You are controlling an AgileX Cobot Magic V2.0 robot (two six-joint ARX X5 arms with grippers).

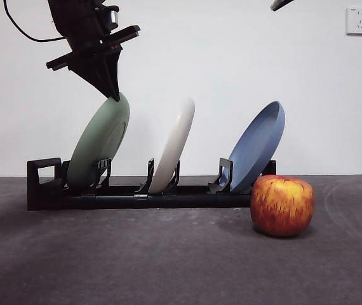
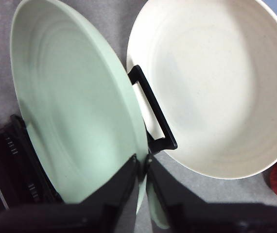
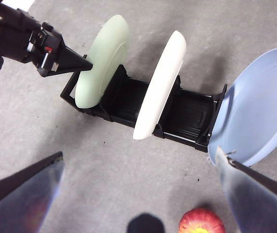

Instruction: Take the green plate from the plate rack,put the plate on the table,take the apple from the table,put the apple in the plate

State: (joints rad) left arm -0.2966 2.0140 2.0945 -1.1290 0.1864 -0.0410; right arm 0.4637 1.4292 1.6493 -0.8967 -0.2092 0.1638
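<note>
The green plate (image 1: 98,143) stands tilted in the end slot of the plate rack (image 1: 44,184), beside the rack's loop handle. My left gripper (image 1: 113,95) comes down from above and is shut on the plate's top rim; in the left wrist view its jaws (image 2: 141,162) pinch the edge of the green plate (image 2: 75,111). The apple (image 1: 282,204) rests on the table (image 1: 168,260) in front of the rack's other end. High above the table, my right gripper (image 3: 139,155) hangs open and holds nothing, with the apple (image 3: 201,222) below it.
A cream-white plate (image 1: 174,146) stands in the rack's middle slot and a blue plate (image 1: 257,149) in the slot nearest the apple. A wall socket (image 1: 359,20) sits on the white wall behind.
</note>
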